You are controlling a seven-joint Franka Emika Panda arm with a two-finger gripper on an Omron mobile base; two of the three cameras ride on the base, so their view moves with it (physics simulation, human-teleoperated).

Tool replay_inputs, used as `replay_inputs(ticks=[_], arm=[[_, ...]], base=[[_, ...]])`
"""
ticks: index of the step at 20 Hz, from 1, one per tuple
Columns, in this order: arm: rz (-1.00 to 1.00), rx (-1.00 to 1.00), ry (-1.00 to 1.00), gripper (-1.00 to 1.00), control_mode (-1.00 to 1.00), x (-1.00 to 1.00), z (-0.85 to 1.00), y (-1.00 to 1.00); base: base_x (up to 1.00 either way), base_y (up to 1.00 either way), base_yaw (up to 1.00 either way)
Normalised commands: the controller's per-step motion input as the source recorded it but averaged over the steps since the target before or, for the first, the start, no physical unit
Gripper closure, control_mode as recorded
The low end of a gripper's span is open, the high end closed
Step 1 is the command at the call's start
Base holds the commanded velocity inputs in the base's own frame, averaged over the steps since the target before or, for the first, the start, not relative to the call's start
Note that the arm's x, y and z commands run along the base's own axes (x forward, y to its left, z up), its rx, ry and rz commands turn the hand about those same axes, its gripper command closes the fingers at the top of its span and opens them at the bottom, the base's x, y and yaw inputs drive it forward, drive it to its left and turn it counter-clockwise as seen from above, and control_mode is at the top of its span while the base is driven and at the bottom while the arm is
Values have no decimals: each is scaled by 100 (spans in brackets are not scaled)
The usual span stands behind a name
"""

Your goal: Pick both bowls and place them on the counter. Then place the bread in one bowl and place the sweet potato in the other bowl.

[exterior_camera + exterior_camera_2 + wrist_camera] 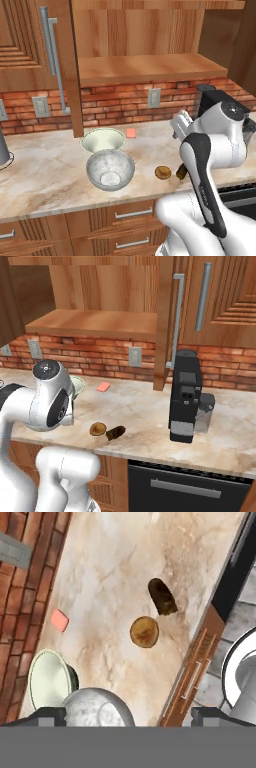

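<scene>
Both bowls stand on the marbled counter (50, 175). The cream-white bowl (102, 140) with a pale green inside sits near the brick wall, and the grey stone-look bowl (110, 170) sits just in front of it, touching or nearly touching. To their right, near the counter's front edge, lie the tan round bread (162, 172) and the dark oblong sweet potato (181, 171), which my arm half hides. My gripper (179, 131) hangs open and empty well above the counter. The hand view looks down on the bread (144, 631), sweet potato (162, 597), cream-white bowl (48, 679) and grey bowl (97, 707), with the gripper (130, 716) over the grey bowl's side.
A pink square (131, 132) lies by the wall just right of the cream-white bowl. A black coffee machine (186, 396) stands on the counter's right part. A wooden shelf (145, 67) and cabinets hang above. A grey pot (2, 150) is at the far left.
</scene>
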Motion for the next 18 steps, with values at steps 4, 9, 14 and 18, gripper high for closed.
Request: replay_inputs(ticks=[4,9,14,18], arm=[[25,-15,0,-100,-100,13,0,-32],[22,-23,0,-100,-100,5,-2,-39],[16,-28,2,-100,-100,1,-10,-37],[12,-27,2,-100,-100,0,-33,-23]], base=[[0,0,0],[0,0,0],[0,0,0],[0,0,0]])
